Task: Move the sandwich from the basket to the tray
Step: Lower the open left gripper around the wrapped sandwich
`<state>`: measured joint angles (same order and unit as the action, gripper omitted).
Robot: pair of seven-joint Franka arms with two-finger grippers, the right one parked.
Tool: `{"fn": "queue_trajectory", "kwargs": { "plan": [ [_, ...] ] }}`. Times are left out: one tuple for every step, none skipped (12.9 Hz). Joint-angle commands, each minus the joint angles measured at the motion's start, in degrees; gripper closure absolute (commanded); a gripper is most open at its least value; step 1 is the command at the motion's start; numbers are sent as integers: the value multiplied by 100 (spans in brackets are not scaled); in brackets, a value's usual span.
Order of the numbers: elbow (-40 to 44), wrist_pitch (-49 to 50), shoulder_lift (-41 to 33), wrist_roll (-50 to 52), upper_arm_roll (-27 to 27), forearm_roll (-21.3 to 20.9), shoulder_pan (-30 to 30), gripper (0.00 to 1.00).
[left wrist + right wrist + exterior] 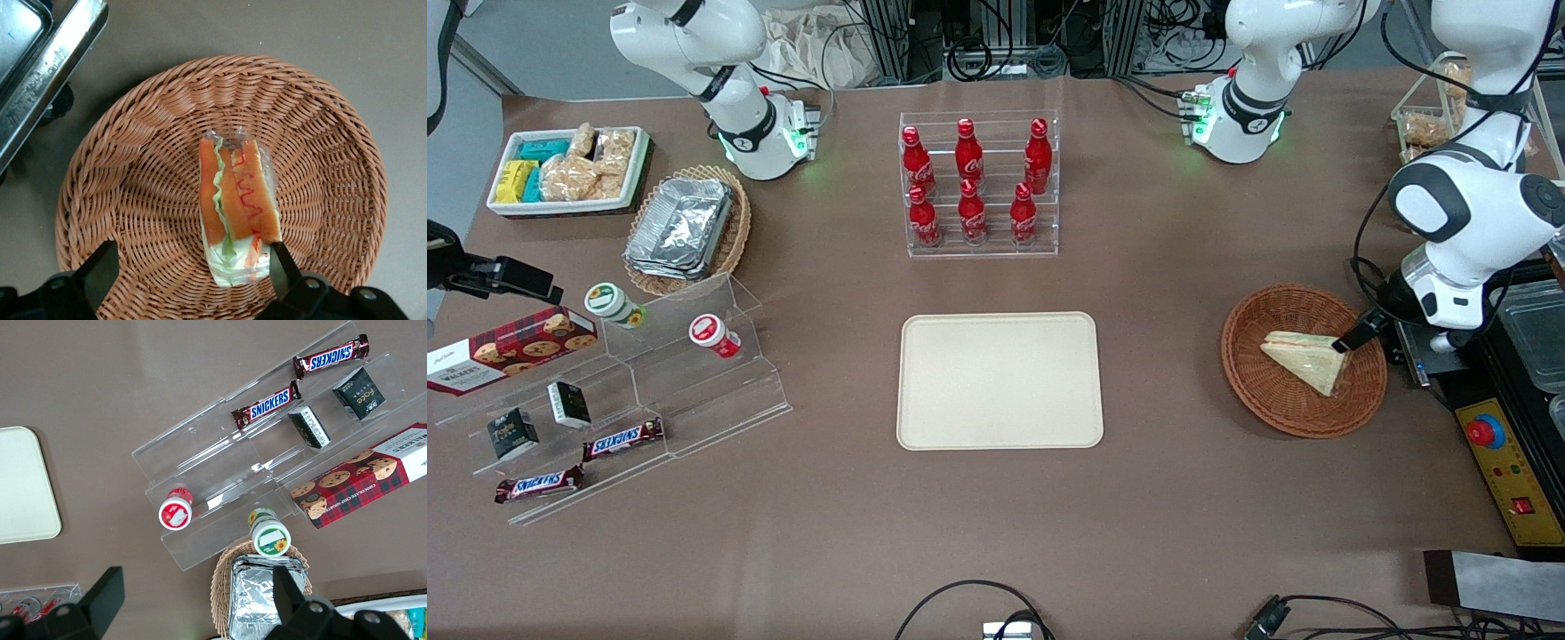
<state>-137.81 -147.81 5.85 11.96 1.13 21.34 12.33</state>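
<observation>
The sandwich (1303,358), a clear-wrapped wedge of white bread with orange-red filling (237,207), lies in the round reddish-brown wicker basket (1254,396) toward the working arm's end of the table. My gripper (1353,338) hangs low over the basket's rim (133,127), open and holding nothing. In the left wrist view the gripper (193,270) straddles the sandwich's near end. One finger (283,267) overlaps the wrap's edge in that view, above it, and the other finger (100,270) stands well apart. The cream-beige tray (1000,380) lies bare at the table's middle.
A clear rack of red cola bottles (978,182) stands farther from the front camera than the tray. A metal-edged unit (47,80) and a yellow control box with a red button (1498,462) sit beside the basket. A clear snack stand (623,391) lies toward the parked arm's end.
</observation>
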Motion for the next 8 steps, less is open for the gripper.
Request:
{"fn": "queue_trajectory", "kwargs": {
  "plan": [
    [44, -152, 56, 192, 54, 72, -38, 0],
    [44, -143, 39, 245, 54, 72, -81, 0],
    [44, -143, 13, 332, 54, 72, -117, 0],
    [35, -117, -14, 342, 54, 72, -152, 0],
    [26, -99, -49, 350, 54, 72, -170, 0],
    [26, -82, -101, 351, 54, 72, -170, 0],
    [35, -47, -119, 351, 45, 72, -170, 0],
    [43, -46, -119, 351, 45, 72, -170, 0]
  ]
}}
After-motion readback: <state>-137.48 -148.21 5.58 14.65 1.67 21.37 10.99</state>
